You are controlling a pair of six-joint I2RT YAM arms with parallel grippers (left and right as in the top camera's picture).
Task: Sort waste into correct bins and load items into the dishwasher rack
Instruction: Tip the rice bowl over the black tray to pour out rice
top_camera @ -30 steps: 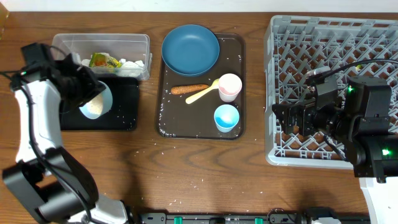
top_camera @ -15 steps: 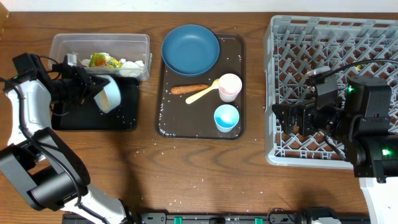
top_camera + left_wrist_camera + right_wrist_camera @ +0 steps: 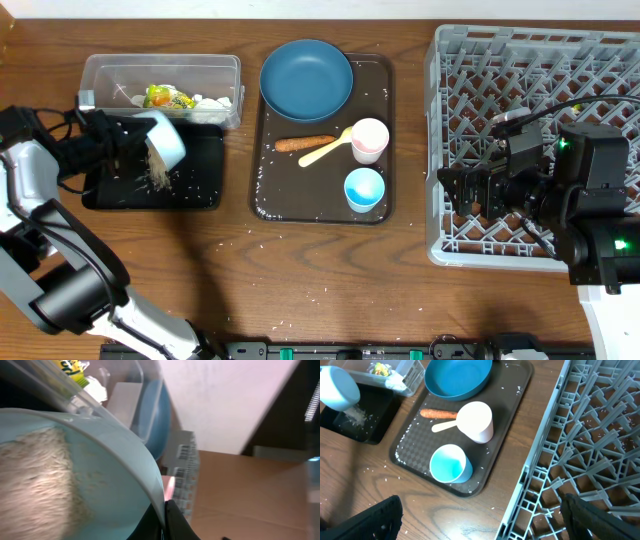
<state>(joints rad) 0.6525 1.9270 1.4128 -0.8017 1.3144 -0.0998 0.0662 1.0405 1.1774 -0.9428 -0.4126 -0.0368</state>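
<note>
The left arm (image 3: 25, 170) reaches in low from the table's (image 3: 300, 260) left edge, forearm lying roughly level and aimed toward the middle. The left gripper (image 3: 128, 142) is clenched on the rim of the pale blue bowl (image 3: 166, 140), which hangs over the black tray (image 3: 205, 185) just in front of the clear tub (image 3: 225, 70). The bowl is tipped steeply, mouth turned down at the tray (its outer wall faces the overhead camera), and rice (image 3: 157, 172) spills from its lip. The right gripper (image 3: 448, 190) hovers over the dishwasher rack's (image 3: 600, 60) left edge, jaws spread wide and holding nothing.
</note>
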